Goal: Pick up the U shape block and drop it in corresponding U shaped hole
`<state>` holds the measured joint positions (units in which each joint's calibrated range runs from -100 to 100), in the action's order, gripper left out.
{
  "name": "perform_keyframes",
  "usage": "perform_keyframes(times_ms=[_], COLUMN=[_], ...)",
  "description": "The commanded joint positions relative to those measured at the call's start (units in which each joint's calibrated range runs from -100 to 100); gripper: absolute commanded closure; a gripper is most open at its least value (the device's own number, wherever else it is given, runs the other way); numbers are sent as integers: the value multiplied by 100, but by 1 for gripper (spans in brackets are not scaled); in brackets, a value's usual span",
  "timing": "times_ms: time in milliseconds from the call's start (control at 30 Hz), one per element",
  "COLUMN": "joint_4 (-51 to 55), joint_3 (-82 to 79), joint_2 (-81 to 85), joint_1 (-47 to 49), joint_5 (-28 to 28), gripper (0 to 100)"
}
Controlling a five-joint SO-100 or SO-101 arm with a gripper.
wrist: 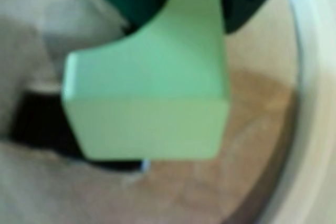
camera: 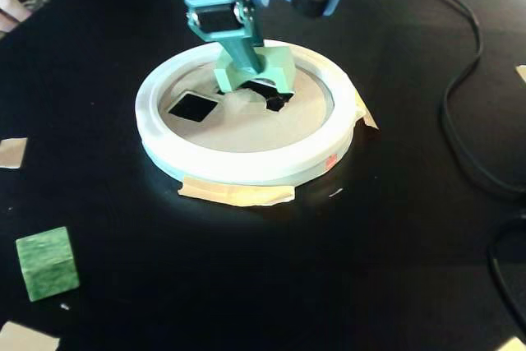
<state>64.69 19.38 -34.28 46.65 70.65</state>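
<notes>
The light green U shape block (wrist: 152, 93) fills the wrist view, its thin middle clamped between my dark teal jaws. My gripper (wrist: 193, 3) is shut on it. In the fixed view the gripper (camera: 246, 67) holds the block (camera: 278, 67) low over the far part of a tan disc (camera: 246, 125) set in a white ring (camera: 246, 166). A dark hole (camera: 275, 98) lies right under the block and is partly hidden by it; its shape is unclear. It also shows in the wrist view (wrist: 37, 124), left of the block.
A square hole (camera: 192, 106) is on the disc's left. A green cube (camera: 47, 262) sits on the black table at the front left. Tape strips (camera: 237, 194) fix the ring. A black cable (camera: 460, 104) runs along the right.
</notes>
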Motion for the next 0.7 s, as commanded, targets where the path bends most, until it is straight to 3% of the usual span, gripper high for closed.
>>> perform_keyframes(times_ms=[0,133,333,567,667], joint_4=[-112,-42,-32,18,650], joint_3=[576,503,503,485,603], joint_2=[-24,-24,74,101,289], joint_1=[-196,-371,-508,-483,-358], joint_5=[44,39,-430,-469,-606], gripper=[98,94,55,54,54])
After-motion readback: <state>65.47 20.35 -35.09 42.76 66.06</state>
